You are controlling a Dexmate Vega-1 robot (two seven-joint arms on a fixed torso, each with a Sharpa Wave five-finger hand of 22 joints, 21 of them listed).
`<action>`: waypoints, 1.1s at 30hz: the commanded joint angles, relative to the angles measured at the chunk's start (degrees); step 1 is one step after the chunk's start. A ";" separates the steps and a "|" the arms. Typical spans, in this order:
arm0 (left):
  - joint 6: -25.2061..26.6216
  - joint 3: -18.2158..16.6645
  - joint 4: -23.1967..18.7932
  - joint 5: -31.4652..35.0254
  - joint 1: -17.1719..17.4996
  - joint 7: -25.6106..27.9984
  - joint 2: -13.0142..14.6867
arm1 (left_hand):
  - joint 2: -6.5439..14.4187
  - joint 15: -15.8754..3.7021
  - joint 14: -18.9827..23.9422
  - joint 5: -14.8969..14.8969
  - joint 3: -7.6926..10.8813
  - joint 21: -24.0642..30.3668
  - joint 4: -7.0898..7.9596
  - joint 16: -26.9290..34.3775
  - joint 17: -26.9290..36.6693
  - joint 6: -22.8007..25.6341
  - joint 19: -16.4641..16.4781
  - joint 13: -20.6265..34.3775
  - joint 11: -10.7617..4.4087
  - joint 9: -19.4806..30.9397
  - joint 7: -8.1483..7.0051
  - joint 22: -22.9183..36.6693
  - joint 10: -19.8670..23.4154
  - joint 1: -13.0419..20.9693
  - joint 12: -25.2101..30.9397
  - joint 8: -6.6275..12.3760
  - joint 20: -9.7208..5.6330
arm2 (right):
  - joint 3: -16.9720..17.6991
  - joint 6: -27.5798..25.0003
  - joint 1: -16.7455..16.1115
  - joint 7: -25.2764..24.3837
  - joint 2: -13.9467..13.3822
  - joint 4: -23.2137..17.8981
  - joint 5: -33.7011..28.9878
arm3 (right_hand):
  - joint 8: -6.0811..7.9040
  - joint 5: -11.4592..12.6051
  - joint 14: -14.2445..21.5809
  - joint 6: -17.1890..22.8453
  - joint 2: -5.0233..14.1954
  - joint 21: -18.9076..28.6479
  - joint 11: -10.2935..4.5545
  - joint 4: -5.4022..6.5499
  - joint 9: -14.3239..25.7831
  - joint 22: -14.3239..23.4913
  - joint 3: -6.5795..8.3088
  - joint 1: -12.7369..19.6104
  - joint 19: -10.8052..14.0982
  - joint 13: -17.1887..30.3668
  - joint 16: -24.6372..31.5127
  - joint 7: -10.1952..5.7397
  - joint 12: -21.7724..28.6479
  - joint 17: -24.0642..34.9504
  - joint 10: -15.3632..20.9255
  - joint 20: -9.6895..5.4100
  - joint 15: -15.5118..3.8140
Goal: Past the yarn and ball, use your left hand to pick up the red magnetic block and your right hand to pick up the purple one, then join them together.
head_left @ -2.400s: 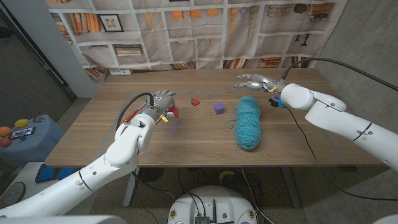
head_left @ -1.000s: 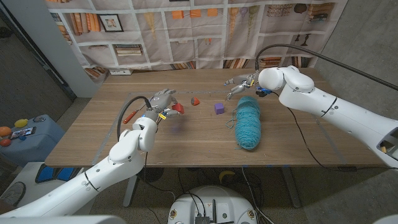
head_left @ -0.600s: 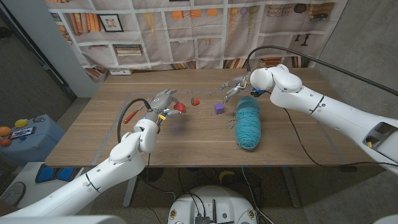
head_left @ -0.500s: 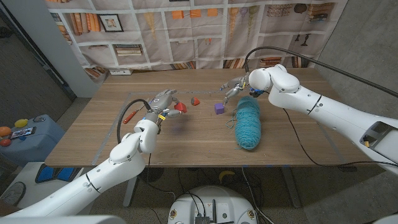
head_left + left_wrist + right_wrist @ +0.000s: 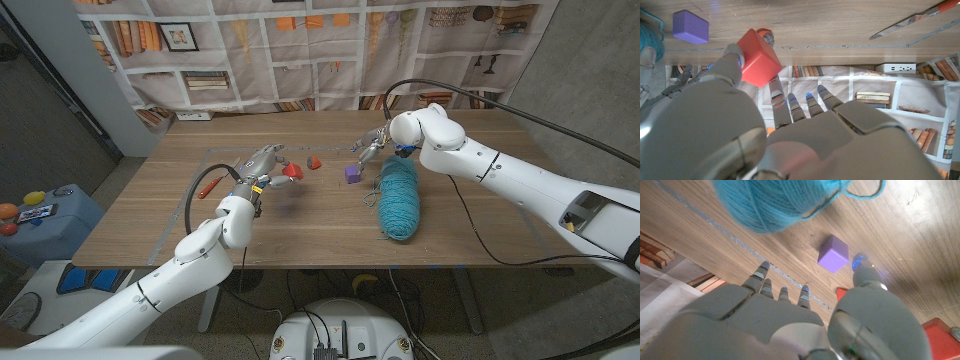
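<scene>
Red block (image 5: 758,59) is already up off the table (image 5: 300,225), pinched between the left hand (image 5: 262,165)'s thumb and fingers, other fingers spread; the arm reaches in from the near left edge with the hand raised mid-table. Purple block (image 5: 352,173) sits on the wood just beside the far end of the blue yarn (image 5: 399,196), a loose strand lying near it. It looks like a small, light, rigid cube with smooth faces, probably a bit slick, so pinch two opposite faces square on; the magnets may snap it toward the red one once close. Right hand (image 5: 372,146) hovers just past the purple block, arm stretched over the yarn from the right, fingers apart and pointing down at it, holding nothing. A small red piece (image 5: 315,161) lies between the two hands; can't tell what it is.
</scene>
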 commanded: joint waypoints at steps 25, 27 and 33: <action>-11.09 -2.77 4.03 -15.62 1.02 7.18 -1.36 | 1.33 0.32 -0.13 0.63 -0.66 -0.05 0.12 -0.20 0.05 4.75 -0.23 0.09 0.20 0.42 -3.00 0.15 0.43 0.18 -0.27 -0.51 0.50 | -2.35 -0.83 -2.12 -3.28 4.17 4.55 -7.03 | 5.05 0.50 3.35 7.57 0.06 1.10 -0.56 0.24 1.51 0.15 0.63 3.13 3.71 0.54 2.21 -1.71 1.89 0.67 3.37 -1.24 -1.58; -11.19 -2.66 4.00 -15.78 1.00 7.24 -1.22 | 1.36 0.33 -0.03 0.65 -0.69 -0.04 0.11 -0.16 0.05 4.87 -0.23 0.09 0.09 0.43 -3.02 0.15 0.49 0.19 -0.26 -0.52 0.47 | -2.21 -1.06 -2.80 -4.56 4.09 4.30 -7.44 | 5.77 0.35 4.03 8.63 -0.03 1.24 -0.69 0.14 1.72 0.14 0.69 3.81 4.57 0.58 2.45 -2.04 2.10 0.69 4.16 -1.59 -2.01; -11.83 -2.66 4.13 -16.59 1.18 7.77 -1.15 | 1.45 0.35 0.02 0.69 -0.76 -0.03 0.09 -0.14 0.05 4.92 -0.23 0.09 0.13 0.44 -2.90 0.15 0.63 0.22 -0.22 -0.61 0.60 | -1.87 -1.61 -4.54 -7.76 3.84 3.62 -8.81 | 7.66 -0.28 5.88 11.52 -0.27 1.36 -1.49 -0.03 2.16 0.14 0.85 5.75 6.28 0.68 3.07 -2.48 2.66 0.71 6.40 -2.09 -2.93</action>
